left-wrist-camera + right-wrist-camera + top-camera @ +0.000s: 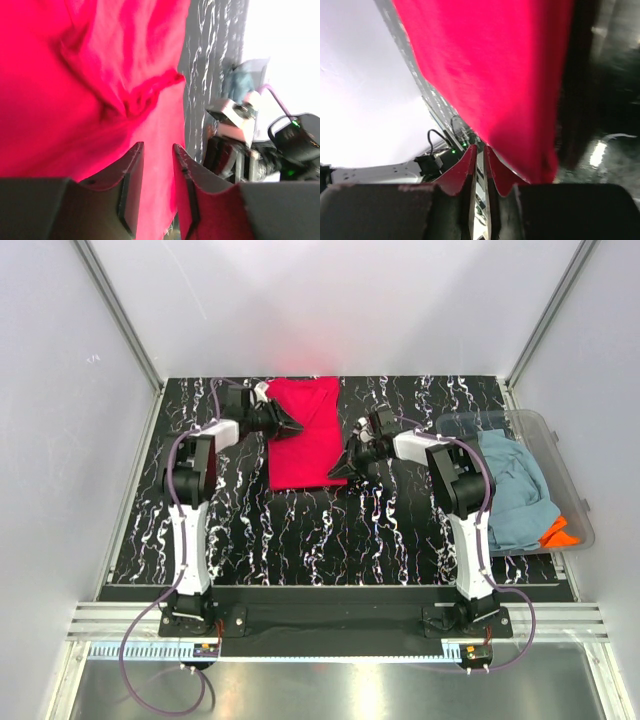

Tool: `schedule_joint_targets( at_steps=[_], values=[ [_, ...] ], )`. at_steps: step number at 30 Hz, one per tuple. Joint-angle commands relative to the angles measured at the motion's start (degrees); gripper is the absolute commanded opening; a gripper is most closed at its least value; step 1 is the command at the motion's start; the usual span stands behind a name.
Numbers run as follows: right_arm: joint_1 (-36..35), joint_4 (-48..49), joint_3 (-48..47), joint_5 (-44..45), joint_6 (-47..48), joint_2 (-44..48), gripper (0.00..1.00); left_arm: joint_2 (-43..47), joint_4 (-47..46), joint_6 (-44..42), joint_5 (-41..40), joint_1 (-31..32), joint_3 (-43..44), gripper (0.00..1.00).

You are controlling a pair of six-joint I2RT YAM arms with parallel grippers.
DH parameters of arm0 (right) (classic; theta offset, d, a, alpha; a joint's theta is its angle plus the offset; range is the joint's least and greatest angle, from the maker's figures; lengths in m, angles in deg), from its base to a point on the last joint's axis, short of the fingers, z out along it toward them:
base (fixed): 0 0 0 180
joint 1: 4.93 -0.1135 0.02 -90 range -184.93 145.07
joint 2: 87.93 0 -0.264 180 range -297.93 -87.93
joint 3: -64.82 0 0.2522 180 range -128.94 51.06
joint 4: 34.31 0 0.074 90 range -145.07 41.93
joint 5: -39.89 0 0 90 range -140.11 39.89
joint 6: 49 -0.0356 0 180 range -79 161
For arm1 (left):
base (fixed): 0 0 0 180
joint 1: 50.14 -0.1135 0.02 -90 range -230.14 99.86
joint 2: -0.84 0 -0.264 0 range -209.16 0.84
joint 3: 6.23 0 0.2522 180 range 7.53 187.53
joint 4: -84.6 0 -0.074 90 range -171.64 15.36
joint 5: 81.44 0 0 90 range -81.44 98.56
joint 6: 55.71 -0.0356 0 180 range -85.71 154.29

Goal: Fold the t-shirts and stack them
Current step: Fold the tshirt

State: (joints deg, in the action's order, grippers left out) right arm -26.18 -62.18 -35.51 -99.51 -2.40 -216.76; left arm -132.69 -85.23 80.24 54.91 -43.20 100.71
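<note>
The crimson red t-shirt point(303, 435) lies folded into a narrow rectangle at the back middle of the black marbled table point(300, 530). My left gripper point(295, 427) is at the shirt's left edge, low over the cloth, jaws a little apart with nothing between them; the left wrist view shows the gripper point(157, 145) over the red shirt point(75, 75). My right gripper point(338, 472) is at the shirt's near right corner. In the right wrist view the gripper point(480, 147) is shut and empty, with the red shirt point(495, 65) just beside it.
A clear plastic tub point(520, 416) stands at the table's right edge. It holds a crumpled grey-blue t-shirt point(510, 490) and an orange t-shirt point(558, 533) at its near end. White walls enclose the back and sides.
</note>
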Motion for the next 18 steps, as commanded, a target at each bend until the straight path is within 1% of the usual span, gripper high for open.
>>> schedule_joint_targets(
  at_steps=[1, 3, 4, 5, 7, 8, 10, 14, 18],
  values=[
    [0.43, 4.35, 1.66, -1.66, 0.41, 3.07, 0.16, 13.01, 11.84, -10.17, -3.28, -0.35, -3.51, 0.35],
    [0.42, 4.18, 1.14, -1.66, 0.33, 1.84, 0.16, 18.02, 11.77, -10.71, -4.07, -0.09, -7.91, 0.36],
    [0.43, 4.18, 0.79, -1.74, -0.02, 0.44, 0.16, 21.96, 11.77, -10.97, -4.33, 0.0, -10.02, 0.36],
    [0.43, 4.18, 0.44, -1.66, -0.37, -0.01, 0.16, 23.31, 11.86, -11.23, -4.6, 0.44, -14.13, 0.36],
    [0.51, 4.09, 1.13, -0.35, -1.07, 0.42, 0.15, 25.16, 11.68, -11.33, -5.04, 0.62, -18.37, 0.35],
    [0.43, 4.09, 1.92, 0.36, -1.34, 0.95, 0.16, 25.77, 11.42, -11.06, -5.65, 0.62, -22.22, 0.35],
    [0.42, 4.09, 5.08, 1.85, -1.69, 2.61, 0.16, 25.52, 9.15, -11.15, -5.83, 0.53, -26.8, 0.35],
    [0.43, 4.18, 10.35, 3.17, -0.9, 5.17, 0.19, 21.75, 8.69, -12.46, -6.09, 0.62, -29.89, 0.35],
    [0.43, 4.09, 15.62, 4.4, 0.07, 6.75, 0.2, 21.91, 8.87, -13.96, -7.76, 0.79, -33.94, 0.36]
  ],
)
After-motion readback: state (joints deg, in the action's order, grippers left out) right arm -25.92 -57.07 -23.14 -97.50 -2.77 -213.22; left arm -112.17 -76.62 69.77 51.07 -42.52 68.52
